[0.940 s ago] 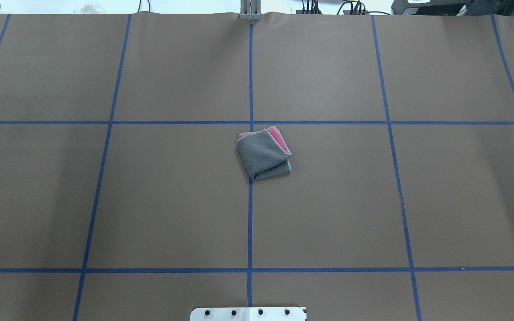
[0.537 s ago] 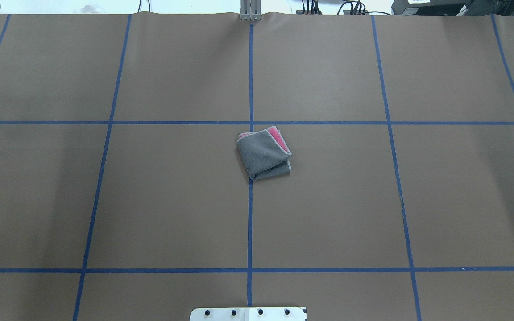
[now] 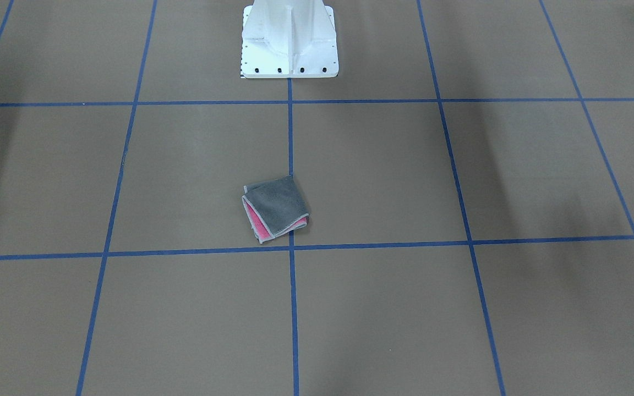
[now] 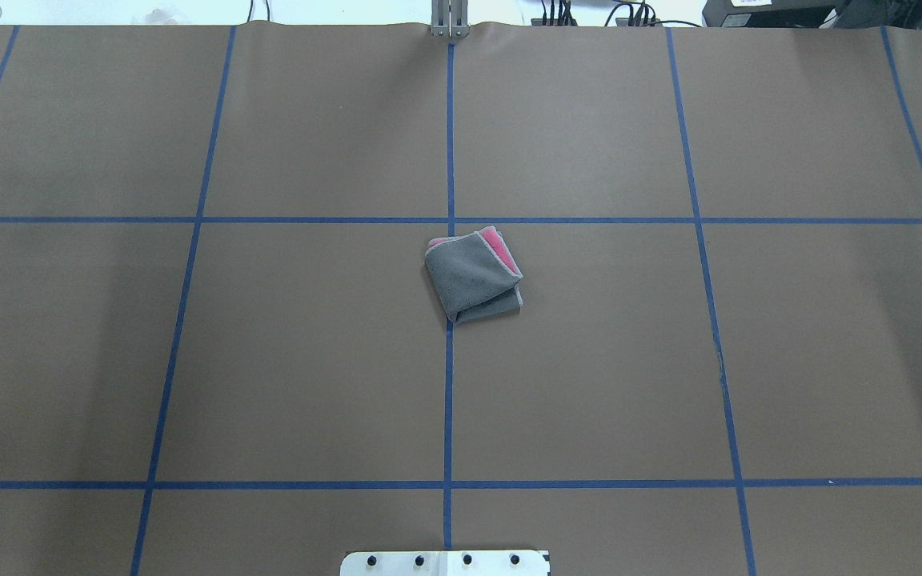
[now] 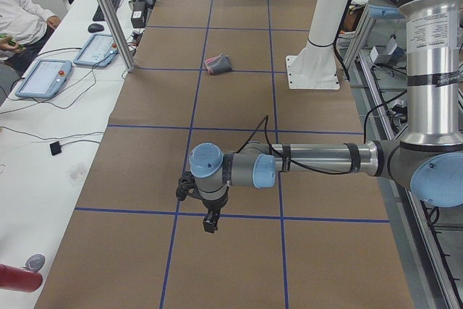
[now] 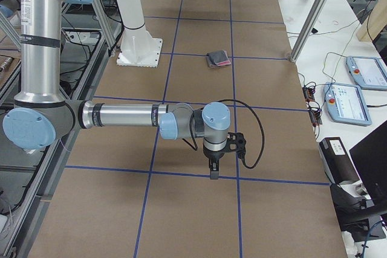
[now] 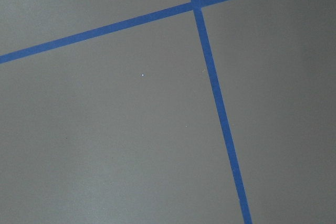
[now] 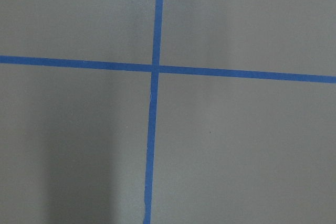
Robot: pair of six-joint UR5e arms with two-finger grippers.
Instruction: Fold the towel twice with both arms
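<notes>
Towel [image 4: 473,276] first: it lies folded into a small thick square, dark grey outward with a strip of pink peeping along one edge. It sits straight out in front of the white pedestal [image 4: 445,562], well apart from it. It lies across the blue tape line [image 4: 448,400] that runs out from the pedestal's middle. Going by the stacked layers, both folds look done, though the top flap bulges a little rather than lying flat.

Over to the pedestal's left, the left arm [image 5: 318,158] stretches out low and far to that side. The left gripper [image 5: 209,226] hangs point-down over bare table [image 5: 239,265], near a tape crossing. Fingers spread or pressed together? Cannot tell from this side angle, though nothing dangles from it. It reads as a parked pose, well clear so the cloth lies undisturbed.

In front of the pedestal there is broad brown surface all round the towel, with the table's edges far off and nothing else showing nearby.

To the pedestal's right, the right arm [image 6: 121,115] mirrors its partner, reaching far out. The right gripper [image 6: 213,175] points down by another tape crossing, and its fingers likewise cannot be read. Any tidy-up of that bulging flap would call for a long reach back in from either side.
</notes>
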